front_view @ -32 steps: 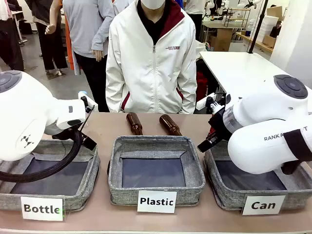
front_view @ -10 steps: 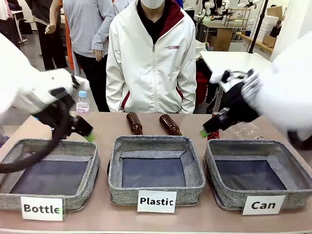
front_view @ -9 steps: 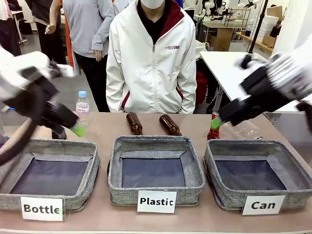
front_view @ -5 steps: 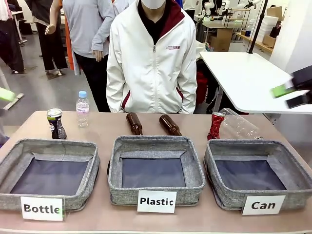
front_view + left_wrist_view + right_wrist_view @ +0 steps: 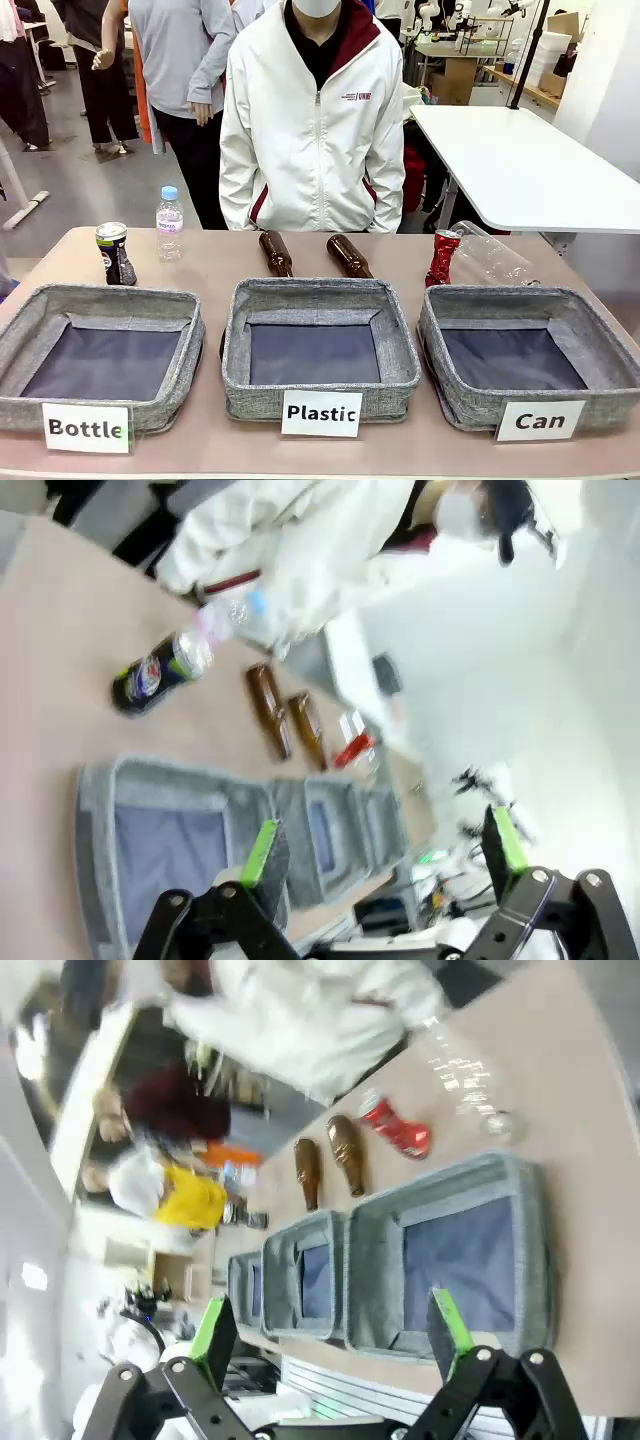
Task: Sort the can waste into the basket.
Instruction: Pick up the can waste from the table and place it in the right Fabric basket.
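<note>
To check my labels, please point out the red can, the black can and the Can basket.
red can (image 5: pixel 442 260), front view, middle of its body.
black can (image 5: pixel 116 258), front view, middle of its body.
Can basket (image 5: pixel 460 405), front view, left end of its front wall.

2 cans (image 5: pixel 113 254) (image 5: pixel 443 258), 4 bottles (image 5: pixel 275 253) (image 5: pixel 348 256) (image 5: pixel 170 222) (image 5: pixel 492 258), 3 baskets (image 5: pixel 110 297) (image 5: pixel 315 288) (image 5: pixel 520 296)

The grey felt basket carded "Can" (image 5: pixel 465 400) lies open from above, its dark floor bare. Just behind its far left corner the dented shiny red can (image 5: pixel 442 258) stands upright, a clear plastic bottle (image 5: pixel 495 262) lying just beside it on the right; its top and left side are free. Well left of that basket, behind the farther of two more grey felt baskets (image 5: pixel 250 400), the black can (image 5: pixel 115 255) stands on open counter (image 5: pixel 210 260), a small capped water bottle (image 5: pixel 170 222) near it.
</note>
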